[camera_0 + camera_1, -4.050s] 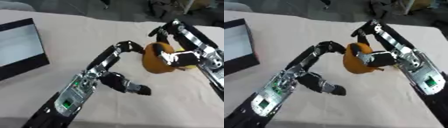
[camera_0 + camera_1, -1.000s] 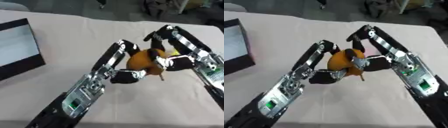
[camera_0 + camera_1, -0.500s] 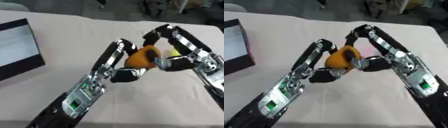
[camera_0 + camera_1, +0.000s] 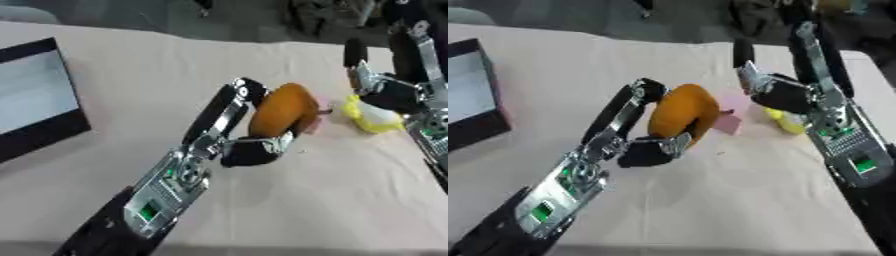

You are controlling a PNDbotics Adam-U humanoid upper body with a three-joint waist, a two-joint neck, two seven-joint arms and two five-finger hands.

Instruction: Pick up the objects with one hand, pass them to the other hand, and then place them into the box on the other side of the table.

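Observation:
An orange, rounded object [image 4: 282, 111] is held above the table by my left hand [image 4: 254, 150], whose fingers curl around its lower end. My left arm reaches in from the lower left. At the right, my right hand [image 4: 776, 92] hangs apart from the orange object with nothing in it, its fingers straight and one pointing up. A yellow object [image 4: 372, 117] lies on the table below the right hand. A small pink piece [image 4: 730, 120] lies just right of the orange object. The box [image 4: 44, 127], black-walled with a white inside, stands at the left edge.
The table is covered with a pale cloth [image 4: 131, 65]. Its far edge runs along the top, with dark floor and clutter beyond. My right forearm [image 4: 846, 145] takes up the right side.
My right hand has let go of the orange object and drawn back to the right. The left hand now holds it alone, slightly further left.

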